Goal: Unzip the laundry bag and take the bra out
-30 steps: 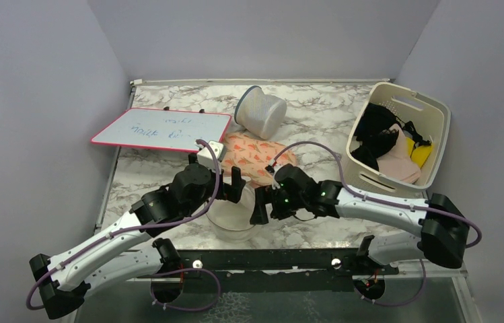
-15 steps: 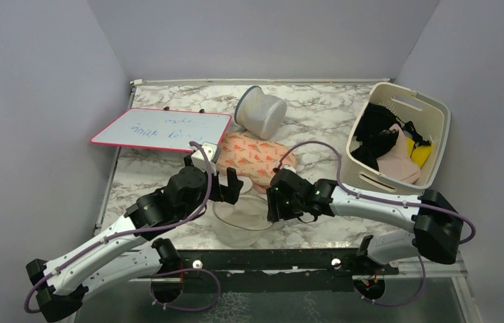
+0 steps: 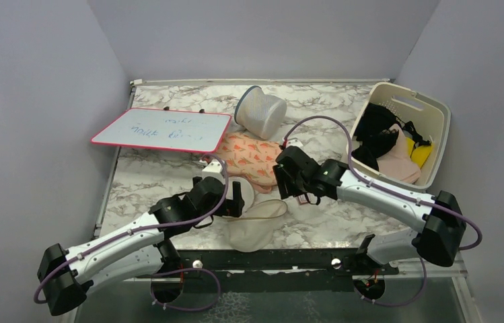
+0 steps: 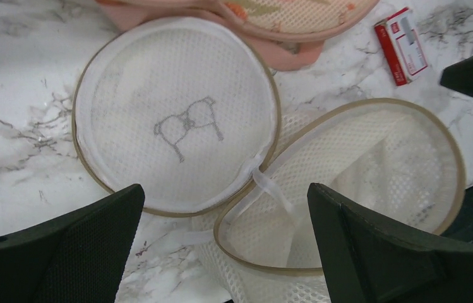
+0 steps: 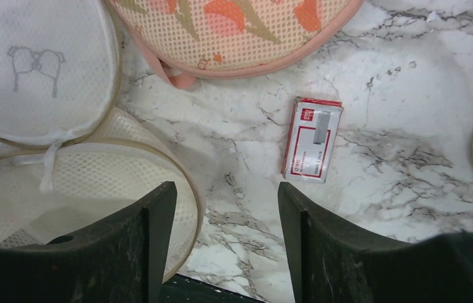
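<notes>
Marble-pattern table [image 3: 323, 114], grey walls on three sides. The laundry bag [image 3: 257, 225] lies at the near edge between the two arms, unzipped. In the left wrist view its round lid [image 4: 177, 126], with the bra outline print, is flipped flat onto the table. It is joined by a short seam to the open pocket [image 4: 347, 183], which shows only cream mesh inside.

The left gripper [image 3: 235, 198] hangs over the bag with fingers [image 4: 63, 252] wide apart, holding nothing. The right gripper [image 3: 284, 183] is just right of the bag, over bare marble, fingers [image 5: 145, 246] also spread and empty.

A small red-white box [image 5: 312, 139] lies flat on the table right of the bag, not touching it. A pink patterned mesh bag [image 3: 252, 158] sits just behind the lid, edge touching or overlapping it. The black bra [image 3: 378, 131], with thin straps, lies in the cream basket [image 3: 430, 101] at the right with pink and yellow clothes. At the back are a mesh cylinder [image 3: 260, 111] on its side and a red-rimmed whiteboard [image 3: 161, 129].
</notes>
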Available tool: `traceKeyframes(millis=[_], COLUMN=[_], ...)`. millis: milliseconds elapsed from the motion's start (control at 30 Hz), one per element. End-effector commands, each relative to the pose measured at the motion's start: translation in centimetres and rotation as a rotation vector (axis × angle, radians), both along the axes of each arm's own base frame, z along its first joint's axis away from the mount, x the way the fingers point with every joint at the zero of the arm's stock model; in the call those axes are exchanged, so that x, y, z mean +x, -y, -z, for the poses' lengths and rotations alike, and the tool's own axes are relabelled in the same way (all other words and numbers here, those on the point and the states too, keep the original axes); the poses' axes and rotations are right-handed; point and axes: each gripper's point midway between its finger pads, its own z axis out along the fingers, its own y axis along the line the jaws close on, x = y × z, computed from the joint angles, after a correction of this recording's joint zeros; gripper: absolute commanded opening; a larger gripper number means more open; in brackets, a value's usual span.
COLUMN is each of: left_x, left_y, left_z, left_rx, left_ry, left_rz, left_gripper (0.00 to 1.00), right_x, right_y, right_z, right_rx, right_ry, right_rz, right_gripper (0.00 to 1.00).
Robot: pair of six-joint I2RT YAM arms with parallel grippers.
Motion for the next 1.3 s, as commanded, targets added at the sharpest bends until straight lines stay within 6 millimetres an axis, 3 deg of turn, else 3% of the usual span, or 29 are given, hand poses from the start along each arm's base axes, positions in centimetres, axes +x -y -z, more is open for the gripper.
traceKeyframes(millis=[0, 200, 300, 433, 567, 700, 867, 967, 1067, 1200, 1267], left_x=[0.1, 0.9, 1.5, 2.0, 2.0, 2.0, 1.6, 1.3, 1.1, 1.7, 2.5], left_y=[0.0, -3.0, -2.8, -4.1, -5.6, -5.3, -5.3, -4.8, -5.0, -5.5, -5.6], left_z=[1.4, 4.5, 4.8, 5.6, 7.0, 7.9, 9.6, 10.7, 11.8, 11.7, 10.6], left_rx=[-0.052, -0.089, -0.2, -0.255, -0.327, -0.443, -0.444, -0.464, -0.442, -0.407, -0.408], left_ry=[-0.056, -0.154, -0.196, -0.235, -0.28, -0.299, -0.351, -0.388, -0.419, -0.389, -0.34], left_rz=[-0.092, -0.248, -0.25, -0.34, -0.459, -0.476, -0.485, -0.473, -0.487, -0.483, -0.468], left_gripper=[0.99, 0.99, 0.96, 0.91, 0.68, 0.53, 0.48, 0.29, 0.21, 0.0, 0.0], right_x=[0.3, -0.6, -0.8, -1.1, -1.5, -1.9, -2.1, -2.2, -2.3, -2.6, -2.8], right_y=[0.5, -0.6, -0.5, 0.0, -0.1, -0.4, -0.7, -0.7, -0.8, -1.1, -1.2], right_z=[-1.6, -4.1, -4.2, -3.5, -2.9, -2.6, -2.4, -2.2, -2.1, -1.9, -1.8], right_rx=[-0.037, 0.104, 0.111, 0.086, 0.091, 0.112, 0.13, 0.128, 0.129, 0.146, 0.153], right_ry=[0.035, 0.07, 0.07, 0.049, 0.019, 0.001, -0.009, -0.013, -0.022, -0.04, -0.046], right_rz=[-0.045, -0.095, -0.099, -0.086, -0.079, -0.082, -0.095, -0.098, -0.1, -0.106, -0.109], right_gripper=[0.6, 0.6, 0.6, 0.6, 0.6, 0.6, 0.6, 0.6, 0.6, 0.6, 0.6])
